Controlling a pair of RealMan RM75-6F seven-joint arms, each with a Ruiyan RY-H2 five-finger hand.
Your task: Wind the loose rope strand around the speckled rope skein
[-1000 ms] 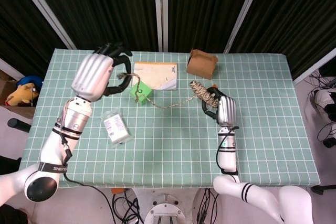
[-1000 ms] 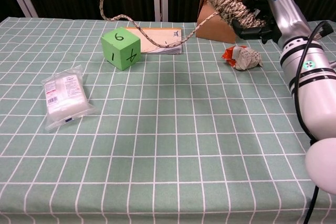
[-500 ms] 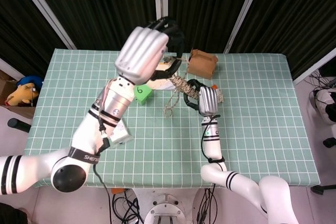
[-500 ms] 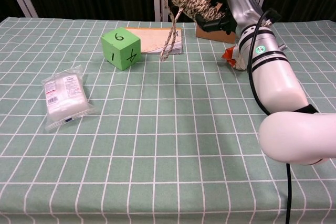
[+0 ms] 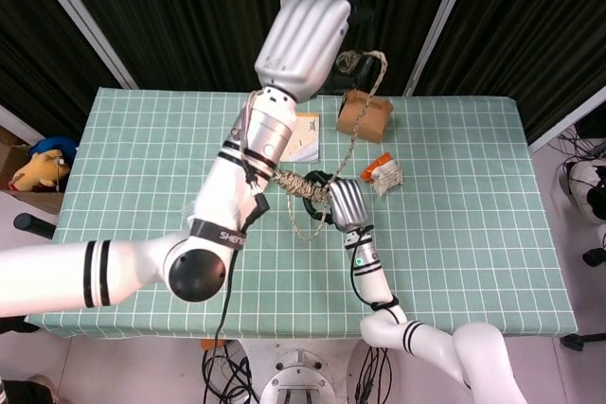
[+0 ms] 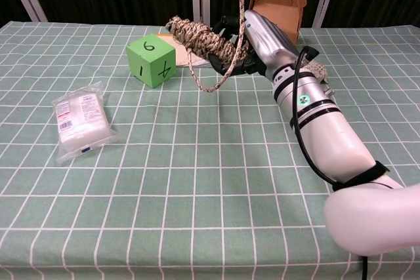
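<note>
Skein (image 6: 200, 36) beside green cube (image 6: 151, 61)

Table (image 6: 197, 214) covered with a green checked cloth. Resting on it: a sealed clear packet (image 6: 81, 122) near the left edge; a green numbered cube (image 6: 151, 61) and a notebook (image 5: 305, 136) toward the far edge; an open cardboard box (image 6: 276, 2) at the far edge; a crumpled wrapper (image 5: 383, 173) near it.
</note>
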